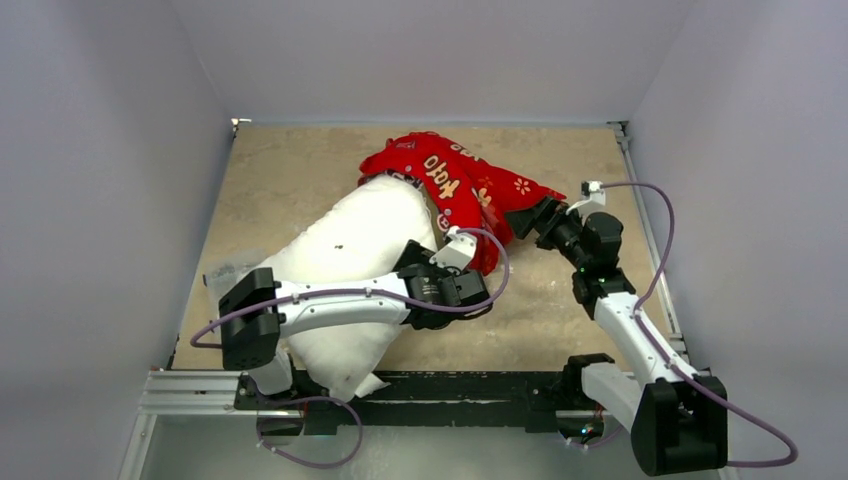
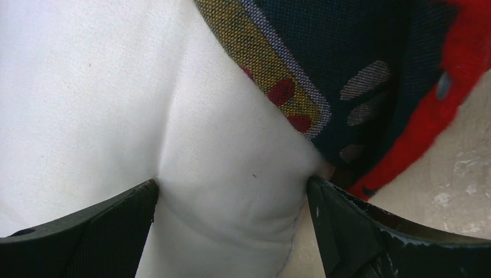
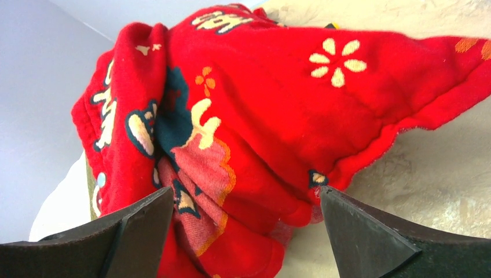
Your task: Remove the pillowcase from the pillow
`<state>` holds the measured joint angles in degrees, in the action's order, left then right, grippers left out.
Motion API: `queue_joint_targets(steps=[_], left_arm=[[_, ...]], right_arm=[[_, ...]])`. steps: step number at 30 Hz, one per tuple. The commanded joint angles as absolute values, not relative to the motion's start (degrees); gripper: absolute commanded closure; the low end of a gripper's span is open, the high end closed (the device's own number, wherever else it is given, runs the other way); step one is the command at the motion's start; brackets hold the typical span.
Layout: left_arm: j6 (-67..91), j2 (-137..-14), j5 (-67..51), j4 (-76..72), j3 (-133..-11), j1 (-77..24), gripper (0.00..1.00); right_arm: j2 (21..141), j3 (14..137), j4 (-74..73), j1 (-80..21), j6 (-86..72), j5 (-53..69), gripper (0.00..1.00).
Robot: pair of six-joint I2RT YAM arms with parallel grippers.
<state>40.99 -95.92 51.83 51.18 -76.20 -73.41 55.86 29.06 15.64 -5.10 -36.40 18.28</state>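
Note:
The white pillow lies slanted across the table, its near end over the front edge. The red printed pillowcase is bunched over its far right end only. My left gripper is open against the pillow beside the pillowcase's edge. In the left wrist view its jaws straddle a bulge of bare pillow, with the pillowcase just beyond. My right gripper is open at the pillowcase's right side. Seen from the right wrist, folds of pillowcase lie between its jaws.
The tan tabletop is boxed in by grey walls at the back and both sides. A black rail runs along the near edge. A metal strip borders the right side. Purple cables loop off both arms.

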Motion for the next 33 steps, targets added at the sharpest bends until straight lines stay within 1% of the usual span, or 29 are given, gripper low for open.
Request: queue_joint_targets(steps=[1,3,4,5,7,9,10,17,22,26,28,29,32,33], left_arm=[[45.53,-96.85,56.08,49.27,-72.28,-71.4,0.01],[45.64,-96.22,55.43,46.98,-69.41,-69.58,0.05],[44.93,-95.67,54.31,45.19,-67.44,-68.4,0.1],[44.09,-94.96,53.23,43.01,-66.14,-67.69,0.18],[43.31,-93.66,52.05,40.07,-64.31,-66.93,0.73],[42.09,-92.49,50.84,38.16,-63.73,-66.6,0.97],[41.63,-92.32,50.27,37.86,-63.99,-66.48,1.0],[38.13,-87.52,43.98,32.81,-65.27,-66.04,1.0],[37.93,-83.26,40.58,30.76,-64.7,-65.92,1.0],[38.16,-79.41,38.96,29.81,-63.4,-65.92,1.0],[38.24,-77.72,38.49,29.71,-62.61,-65.85,1.0],[38.38,-76.63,38.49,29.88,-62.24,-65.83,1.0],[39.53,-74.6,40.21,32.06,-61.17,-65.45,1.0],[40.04,-73.83,40.96,33.23,-60.69,-65.21,1.0]], right_arm=[[55.89,27.42,19.34,-5.19,-35.94,22.55,0.01],[56.05,26.81,19.69,-5.19,-36.18,23.11,0.01],[56.07,26.39,19.88,-5.19,-36.21,23.44,0.01],[56.12,26.11,20.13,-5.19,-36.21,23.79,0.01],[56.31,25.49,20.48,-5.2,-35.81,24.62,0.01],[56.87,24.69,20.97,-5.19,-35.33,25.71,0.01],[57.24,24.23,21.33,-5.19,-35.1,26.59,0.01],[58.84,20.58,26.64,-5.76,-34.85,35.05,0.01],[60.86,20.08,30.03,-6.99,-35.02,35.75,0.01],[65.66,19.2,35.11,-7.67,-36.25,38.14,0.06],[67.63,19.27,37.14,-8.03,-36.76,39.25,0.13],[68.27,19.55,37.55,-8.08,-36.8,39.44,0.21],[68.09,21.94,35.48,-8.11,-36.14,37.72,0.61],[67.34,23.02,33.76,-8.11,-36.14,37.2,0.73]])
